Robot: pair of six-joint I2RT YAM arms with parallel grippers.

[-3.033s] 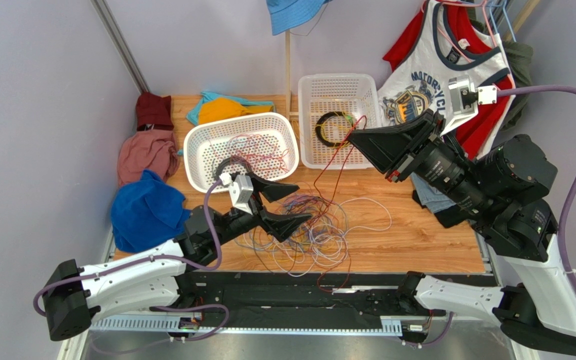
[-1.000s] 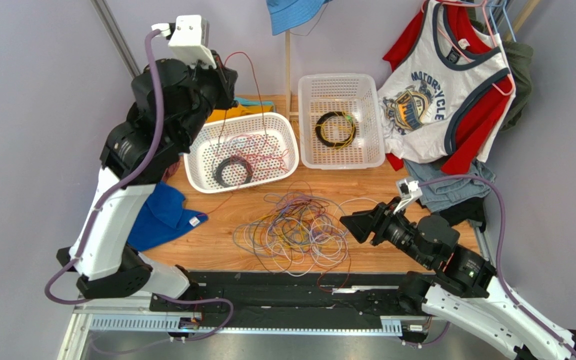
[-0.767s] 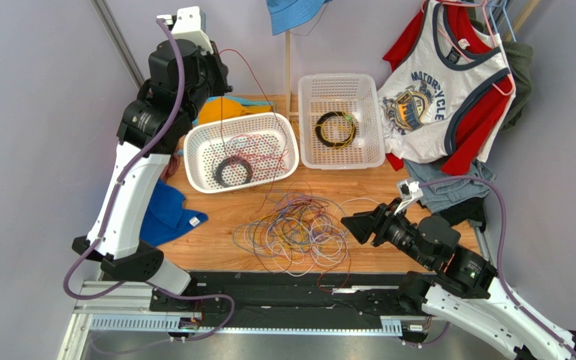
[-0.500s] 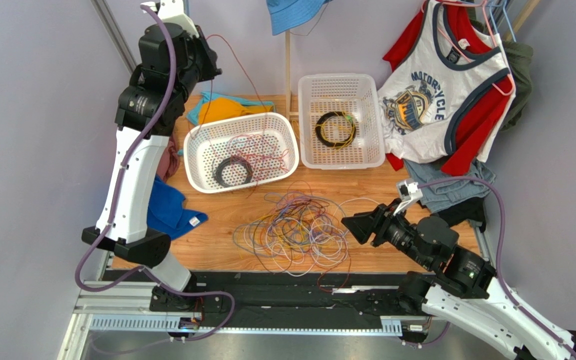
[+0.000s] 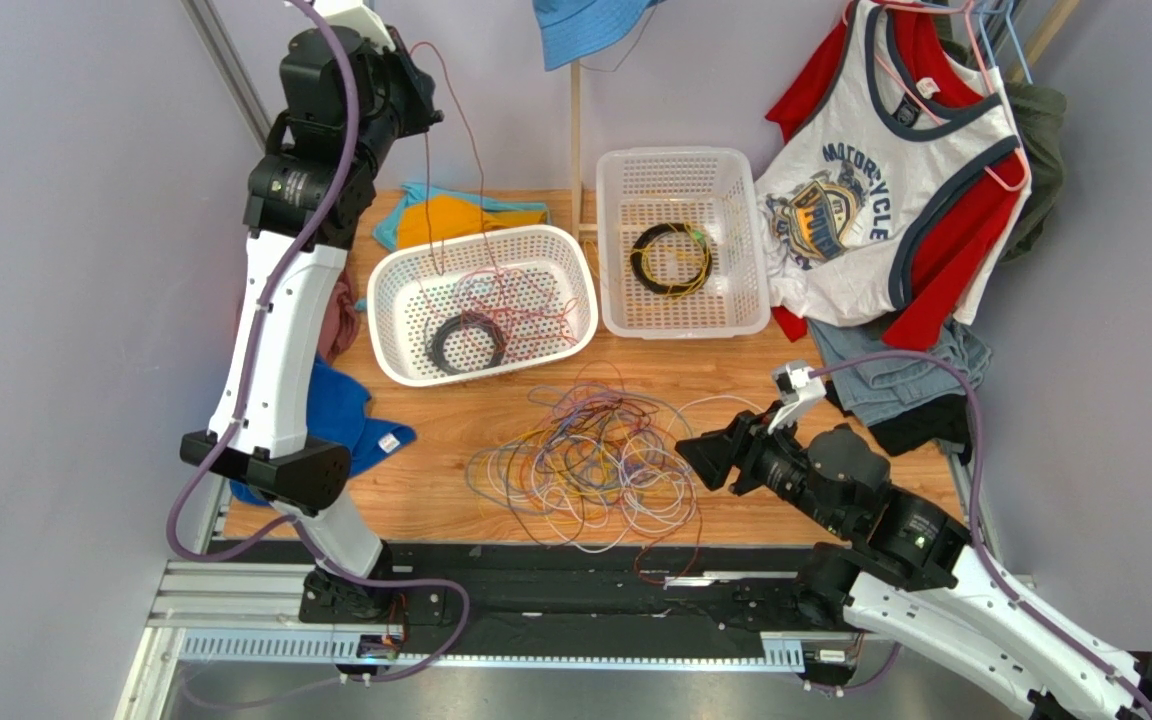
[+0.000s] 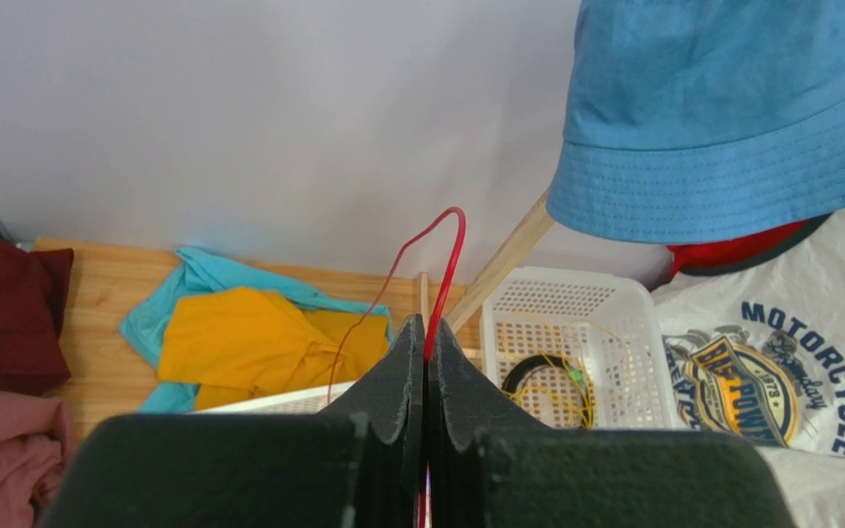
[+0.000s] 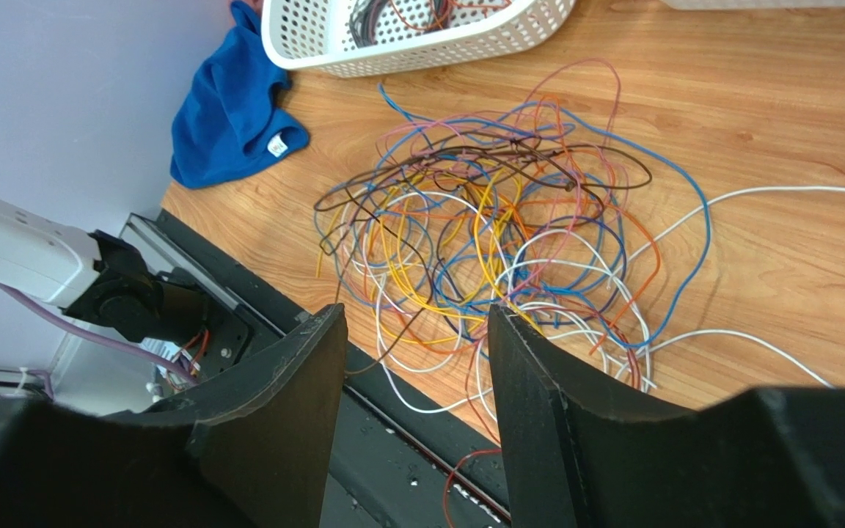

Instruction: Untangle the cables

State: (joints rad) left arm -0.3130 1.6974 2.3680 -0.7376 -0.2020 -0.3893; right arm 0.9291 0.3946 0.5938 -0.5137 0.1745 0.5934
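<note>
Where the left arm stands tall: left hand pressed together on a red cable, high near the back wall.
Red cable: droops from that hand toward the white basket.
Cables: tangled heap on the table, in front of the basket.
Right hand: fingers apart, gripping nothing, low beside the heap's right edge.
</note>
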